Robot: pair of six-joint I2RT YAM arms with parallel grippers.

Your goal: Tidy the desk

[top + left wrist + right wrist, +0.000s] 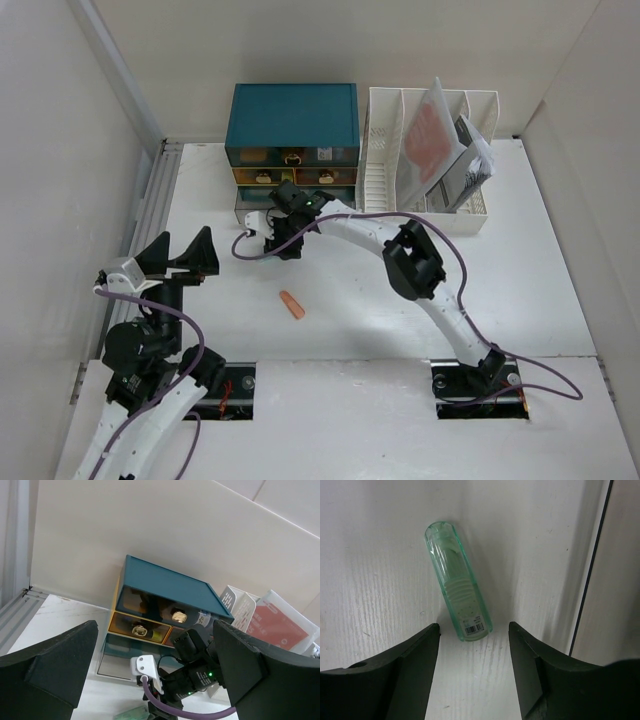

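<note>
A pale green see-through case (pixel 459 602) with a barcode label lies flat on the white table. My right gripper (pixel 474 627) hovers just above it, open, fingers either side of its labelled end without touching. From above, that gripper (pixel 283 240) is in front of the teal drawer unit (pixel 292 120), whose bottom drawer (pixel 250 207) is pulled out. The case's edge (pixel 131 713) shows under the right arm in the left wrist view. A small orange piece (pixel 292 305) lies mid-table. My left gripper (pixel 185 240) is raised at the left, open and empty.
A white file organizer (pixel 380 170) holding a red packet (pixel 432 135) and papers stands right of the drawers. The pulled-out drawer's edge (pixel 592 575) runs close to the right finger. A metal rail (pixel 150 200) lines the table's left side.
</note>
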